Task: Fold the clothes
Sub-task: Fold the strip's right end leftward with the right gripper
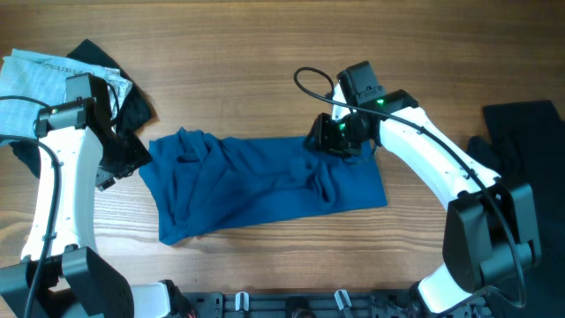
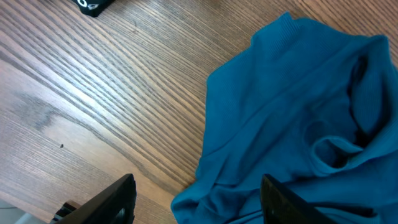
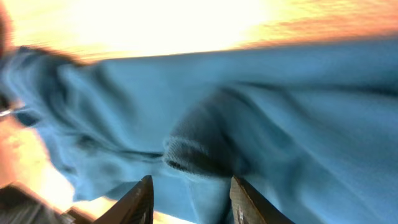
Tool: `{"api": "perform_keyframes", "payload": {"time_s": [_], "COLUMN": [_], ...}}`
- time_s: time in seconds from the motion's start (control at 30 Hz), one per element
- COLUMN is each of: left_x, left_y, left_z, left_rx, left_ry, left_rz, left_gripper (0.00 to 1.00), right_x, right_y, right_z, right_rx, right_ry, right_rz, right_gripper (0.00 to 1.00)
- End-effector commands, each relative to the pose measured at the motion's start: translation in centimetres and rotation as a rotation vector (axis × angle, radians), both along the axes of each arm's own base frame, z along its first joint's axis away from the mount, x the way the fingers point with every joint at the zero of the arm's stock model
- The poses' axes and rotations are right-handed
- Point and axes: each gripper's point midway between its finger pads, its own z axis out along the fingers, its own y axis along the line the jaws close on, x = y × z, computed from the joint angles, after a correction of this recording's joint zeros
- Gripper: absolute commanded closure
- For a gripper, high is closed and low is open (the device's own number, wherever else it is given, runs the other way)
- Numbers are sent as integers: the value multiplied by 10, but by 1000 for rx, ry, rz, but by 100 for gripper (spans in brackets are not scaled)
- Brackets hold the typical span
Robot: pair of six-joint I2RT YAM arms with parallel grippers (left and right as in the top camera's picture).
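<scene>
- The left gripper [image 2: 198,184] has its jaws standing wide with nothing between them; in its wrist view only wood and the shirt's rumpled edge show in the gap.
- The right gripper [image 3: 191,182] has its jaws partly apart and not pinching anything; a raised fold of blue cloth lies just past the fingertips [image 3: 144,194], toward 12 o'clock in its wrist view.
- From overhead, the left gripper hangs just off the 9 o'clock end of the shirt [image 1: 265,185], and the right gripper sits over its 1 o'clock corner.
- The deep-blue shirt lies crumpled in a long band across the middle of the wooden table [image 1: 265,44], creased most toward 9 o'clock.
- A pale-blue garment [image 1: 26,88] lies at the table's 10 o'clock, with black cloth [image 1: 134,108] beside and partly under it.
- Another black garment [image 1: 521,132] lies at the 3 o'clock edge, well apart from the shirt.
</scene>
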Motion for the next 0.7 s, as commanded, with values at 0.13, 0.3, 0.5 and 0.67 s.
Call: {"api": "perform_keyframes", "payload": {"time_s": [0.13,0.3,0.5,0.67], "left_x": [5,6,9,7], "left_y": [2,3,-7,-9], "left_z": [10,11,10,9], "left_rx": [7,8,-47,-61], "left_ry": [-40,-44,-60,-52], "left_rz": [-12,-12,-20,-41], "left_gripper": [35,33,28,20], "right_x": [1,-37,-39,-17], "right_y": [-51,-56,4,62], "right_z": [-5,-29,-42,-8], "right_rx": [-63,-150,-63,129], "right_ry": [87,257,181,-110], "right_rz": [-93,-178,-154,153], "right_gripper": [80,96,96,96]}}
